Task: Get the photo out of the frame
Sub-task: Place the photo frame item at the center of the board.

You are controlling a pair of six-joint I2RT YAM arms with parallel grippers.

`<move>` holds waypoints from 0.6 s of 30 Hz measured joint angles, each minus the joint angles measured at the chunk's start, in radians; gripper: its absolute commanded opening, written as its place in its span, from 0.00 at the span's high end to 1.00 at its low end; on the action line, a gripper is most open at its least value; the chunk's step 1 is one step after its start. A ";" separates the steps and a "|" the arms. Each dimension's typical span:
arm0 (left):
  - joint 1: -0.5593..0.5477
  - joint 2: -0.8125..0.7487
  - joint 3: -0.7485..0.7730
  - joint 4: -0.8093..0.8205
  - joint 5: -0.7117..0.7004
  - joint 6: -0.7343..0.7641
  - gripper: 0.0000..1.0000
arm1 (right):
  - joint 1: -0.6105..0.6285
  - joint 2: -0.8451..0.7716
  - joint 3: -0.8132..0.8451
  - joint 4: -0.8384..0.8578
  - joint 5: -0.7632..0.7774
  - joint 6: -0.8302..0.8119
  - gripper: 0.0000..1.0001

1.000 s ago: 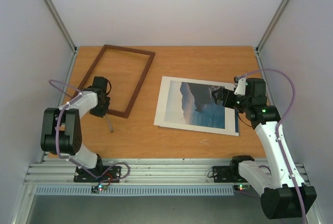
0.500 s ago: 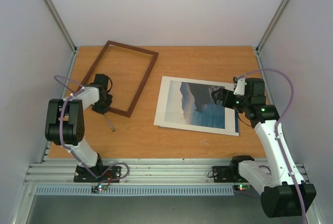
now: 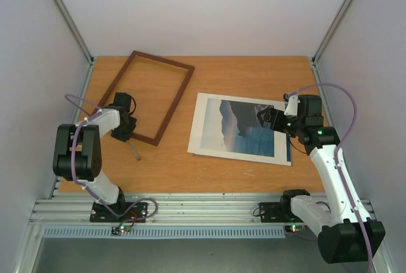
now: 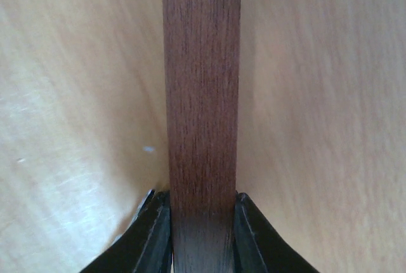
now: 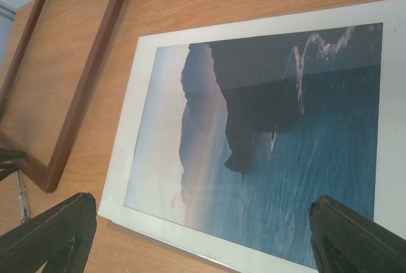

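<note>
Top external view has me bolted at the near edge of the wooden table, one arm reaching toward each side.

My left claw is closed on the frame. It grips the rail nearest me, close to the left edge of the tabletop. From the left wrist, the dark reddish-brown rail of the frame runs straight away from my left claw. One black finger presses against each side of the wood. The frame is an open rectangle with bare table showing through it. It sits askew in the far-left part of the tabletop, its far end close to the far edge. I cannot tell whether it lies flat or is tipped up.

My right claw hangs over the right part of the table, near the right edge, with its fingers spread wide and nothing between them. From the right wrist, the two fingertips of that claw sit at the bottom corners of the picture, far apart.

The photo lies flat, right of centre, well apart from the frame. Below my right claw the photo shows blue sea, dark cliffs and pale sky inside a broad white margin. I cannot tell whether that margin is the print's own border or a board lying over it.

A small slim object lies on the table just beside the frame's near corner.
</note>
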 measured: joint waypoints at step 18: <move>-0.005 -0.230 -0.232 0.039 0.010 0.072 0.95 | 0.000 0.003 0.000 0.002 -0.024 0.000 0.08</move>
